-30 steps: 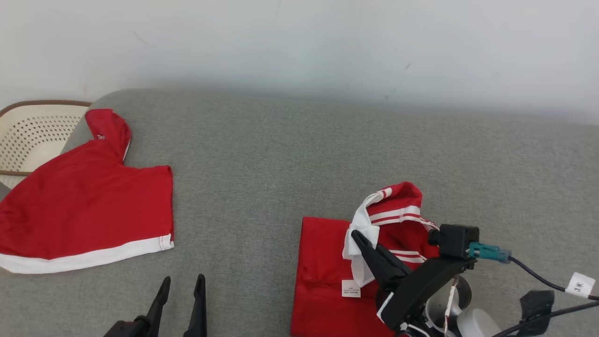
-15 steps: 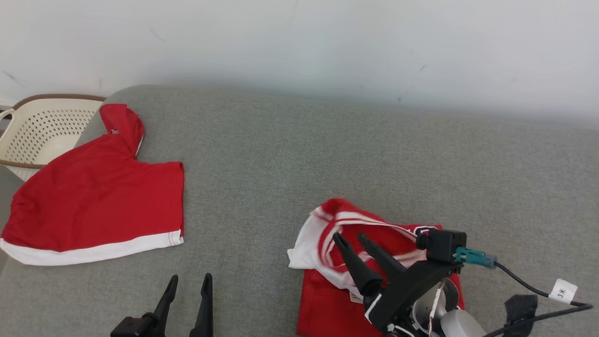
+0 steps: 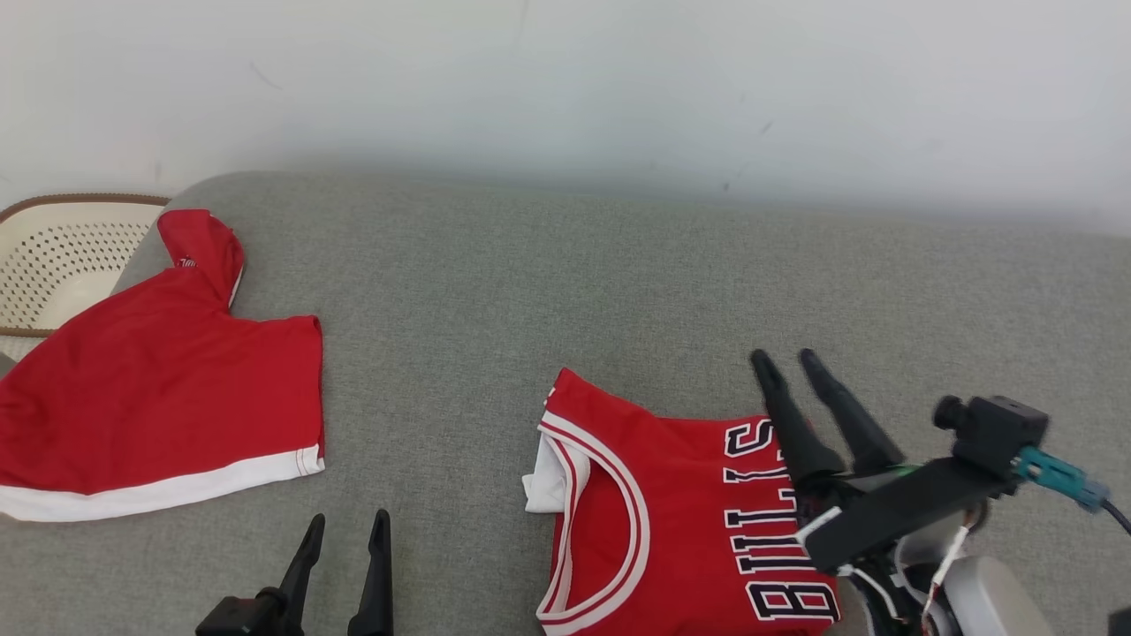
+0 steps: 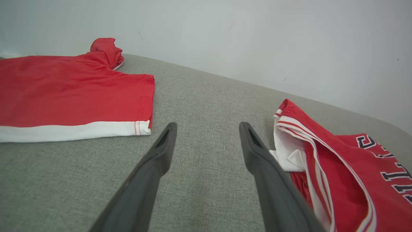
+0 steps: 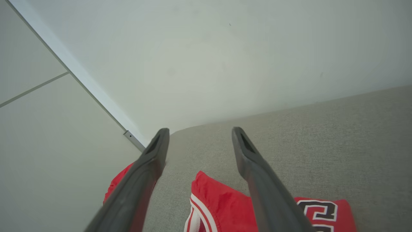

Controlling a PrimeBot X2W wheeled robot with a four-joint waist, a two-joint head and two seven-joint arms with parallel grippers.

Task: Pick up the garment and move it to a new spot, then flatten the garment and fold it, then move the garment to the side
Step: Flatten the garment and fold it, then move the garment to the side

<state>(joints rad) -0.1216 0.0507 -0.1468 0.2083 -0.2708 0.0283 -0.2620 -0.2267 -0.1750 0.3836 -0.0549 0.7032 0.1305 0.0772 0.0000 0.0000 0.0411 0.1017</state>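
A red Bulls jersey [image 3: 671,512] lies folded on the grey couch seat, lettering up, its white-trimmed neckline toward my left. It also shows in the left wrist view as the jersey [image 4: 347,170] and in the right wrist view as the jersey [image 5: 222,206]. My right gripper [image 3: 785,358] hangs open over the jersey's far right edge, holding nothing; its own view shows the right gripper [image 5: 199,132] with fingers spread. Low at the front left, my left gripper [image 3: 347,523] is open and empty, a short way left of the jersey, seen as the left gripper [image 4: 207,127].
A second red garment with a white hem [image 3: 159,397] lies flat at the seat's left end, also seen as the red garment [image 4: 74,93]. A cream perforated basket [image 3: 53,265] stands beyond that end. A pale wall runs behind the grey seat [image 3: 530,291].
My right gripper has let go of the jersey's lifted end, which now lies folded over flat with lettering up. The gripper has risen and moved right. The camera shifted slightly.
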